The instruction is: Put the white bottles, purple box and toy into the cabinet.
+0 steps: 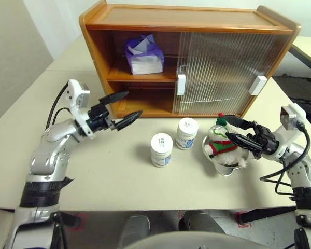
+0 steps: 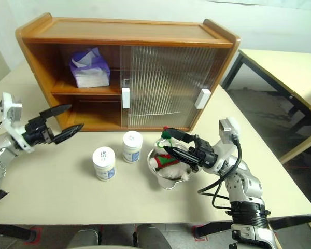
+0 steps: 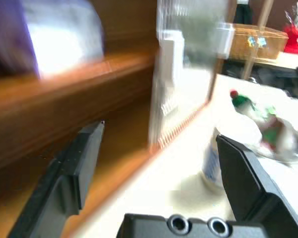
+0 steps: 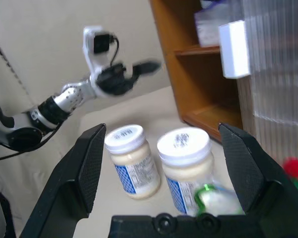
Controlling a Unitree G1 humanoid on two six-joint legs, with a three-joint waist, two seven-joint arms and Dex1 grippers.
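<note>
The wooden cabinet (image 1: 197, 23) stands at the back of the table, its left half open and its ribbed doors covering the right half. The purple box (image 1: 144, 56) sits on the upper shelf in the open half. Two white bottles (image 1: 161, 149) (image 1: 187, 133) stand upright on the table in front of the cabinet. The toy (image 1: 221, 144) lies in a metal bowl (image 1: 228, 167) to their right. My left gripper (image 1: 133, 104) hangs open and empty in front of the open lower shelf. My right gripper (image 1: 228, 127) is open just above the toy, pointing left.
A white handle (image 1: 181, 84) marks the edge of the nearer sliding door at mid-cabinet. A second table (image 2: 280, 62) stands off to the right across a gap of floor. The table's front edge runs beneath both arms.
</note>
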